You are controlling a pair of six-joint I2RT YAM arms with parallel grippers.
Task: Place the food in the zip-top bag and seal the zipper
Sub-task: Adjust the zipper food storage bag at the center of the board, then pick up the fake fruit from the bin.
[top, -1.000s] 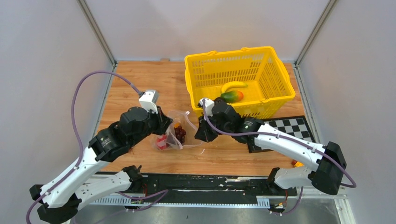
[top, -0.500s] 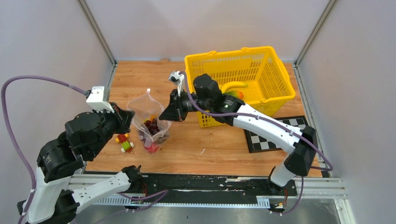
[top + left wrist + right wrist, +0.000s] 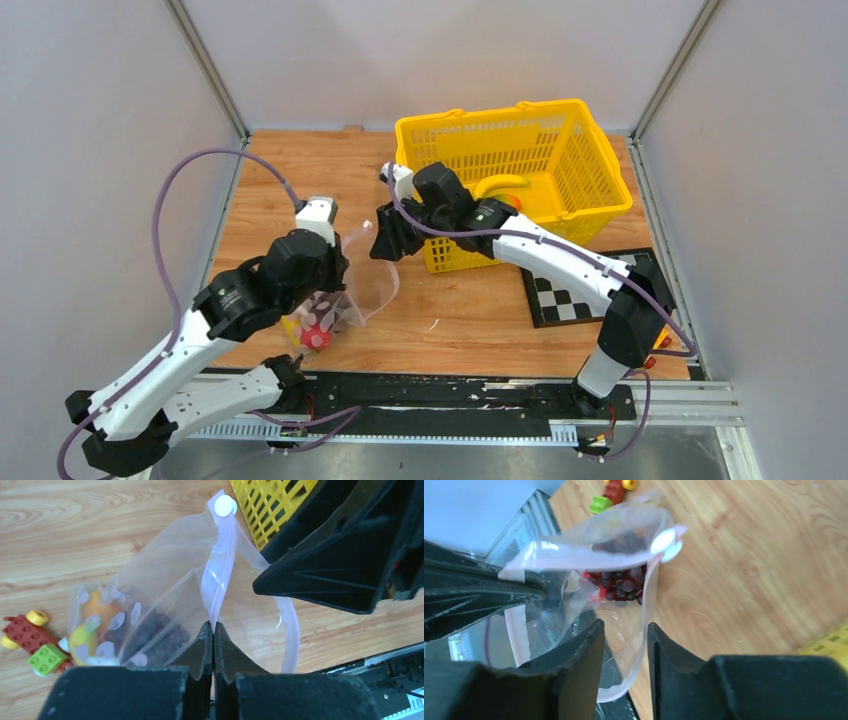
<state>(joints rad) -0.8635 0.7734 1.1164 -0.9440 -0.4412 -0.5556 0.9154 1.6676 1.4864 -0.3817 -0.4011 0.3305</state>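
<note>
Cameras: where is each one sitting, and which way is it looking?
Top external: high behind the bases, looking down on the table, yellow basket, left arm and right arm.
Left wrist: on the left arm, looking along the left jaws, shut on the zipper of the zip-top bag.
Right wrist: on the right arm, looking along the open right jaws at the bag's grapes.
Both wrist views share the white tab and toy blocks.

I see my wooden tabletop point(image 3: 480, 310) carrying a yellow basket point(image 3: 455, 160) at its far right corner, a checkerboard mat point(image 3: 560, 300) by the right edge — toy blocks point(image 3: 31, 639) toward the near-left corner.
</note>
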